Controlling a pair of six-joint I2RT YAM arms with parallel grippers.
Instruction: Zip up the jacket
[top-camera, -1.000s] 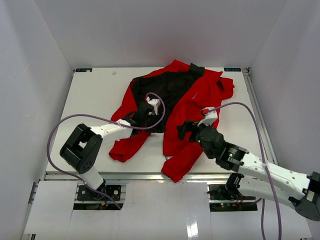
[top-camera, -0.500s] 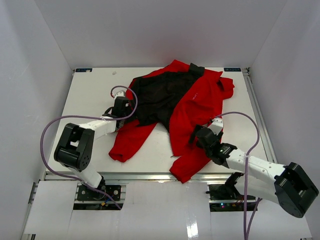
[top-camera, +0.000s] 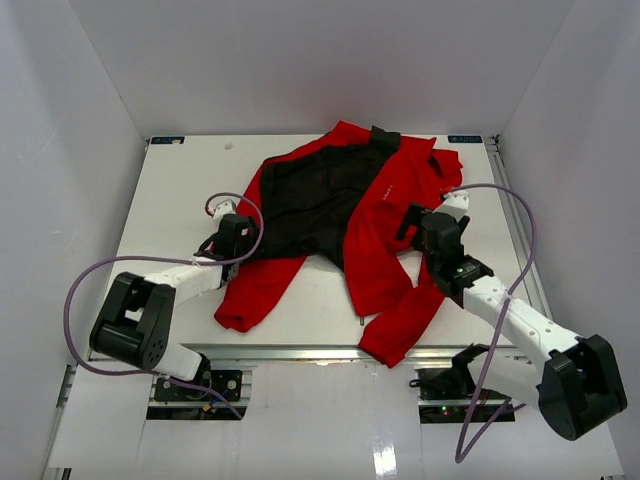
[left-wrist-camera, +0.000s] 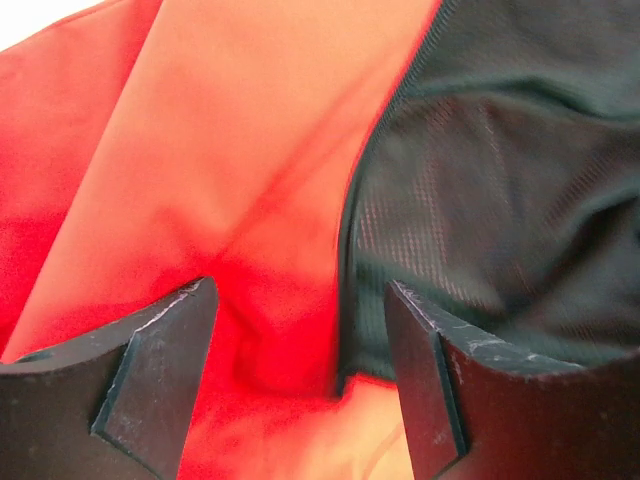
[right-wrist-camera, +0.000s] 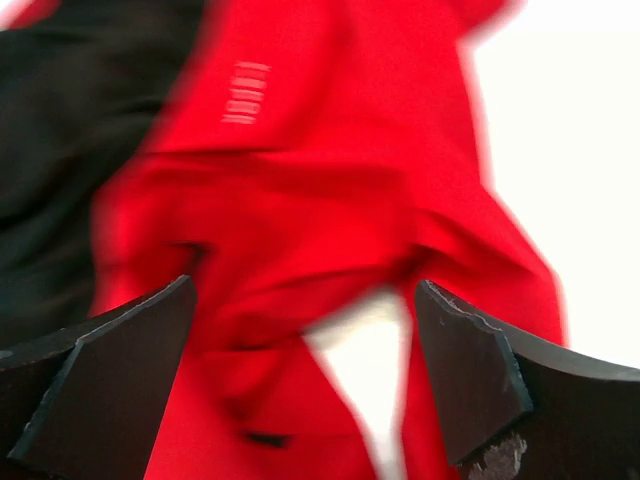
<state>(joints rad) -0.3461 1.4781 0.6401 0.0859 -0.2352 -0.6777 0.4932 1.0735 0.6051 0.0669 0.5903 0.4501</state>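
Observation:
The red jacket (top-camera: 395, 215) lies open on the white table, its black lining (top-camera: 320, 195) facing up and small white lettering (top-camera: 385, 190) on the right panel. My left gripper (top-camera: 240, 242) is open and empty at the jacket's left front edge. In the left wrist view it (left-wrist-camera: 298, 295) hovers over red fabric (left-wrist-camera: 220, 150) where it meets the lining edge (left-wrist-camera: 480, 170). My right gripper (top-camera: 413, 223) is open and empty over the right panel. In the blurred right wrist view it (right-wrist-camera: 305, 290) is above folded red fabric (right-wrist-camera: 330, 200) near the lettering (right-wrist-camera: 245, 92).
White walls close in the table (top-camera: 180, 190) on three sides. A metal rail (top-camera: 300, 350) runs along the near edge. Purple cables (top-camera: 500, 195) loop off both arms. The jacket's right sleeve (top-camera: 400, 330) reaches down to the near edge.
My left gripper pulled back left from the lining to the jacket's left edge. My right arm swung right and farther away. The right panel and sleeve shifted right.

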